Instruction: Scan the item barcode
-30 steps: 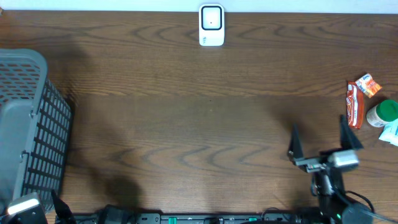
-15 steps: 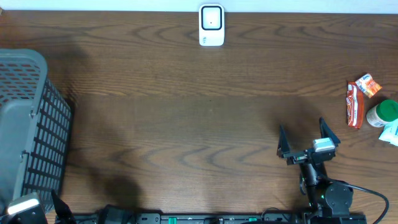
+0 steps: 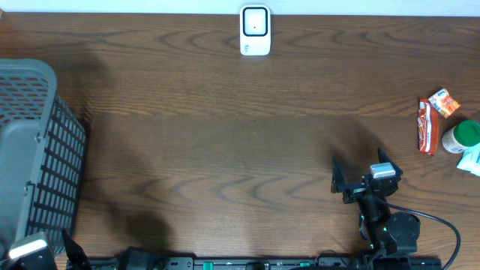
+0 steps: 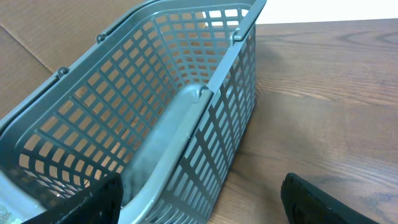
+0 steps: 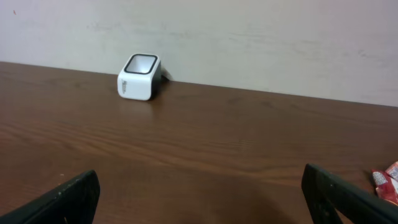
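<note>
A grey plastic basket stands at the left edge of the dark wooden desk, its handle folded down along the rim. The left jaws sit at the near left corner, just beside the basket; in the left wrist view their two dark fingers stand wide apart with nothing between them, looking into the basket.

At the far edge, about midway along the desk, a small white scanner stands upright against the wall. The right wrist view has the scanner well ahead and to the left.

The right jaws hang over bare wood at the near right of the desk, spread fully and holding nothing, with their fingers pointing away from the robot.

The items lie grouped at the right edge, well apart from both arms: a red wrapper, an orange packet touching its far end, a green-capped bottle just beside them, and what may be a white pouch, cut off by the frame.
</note>
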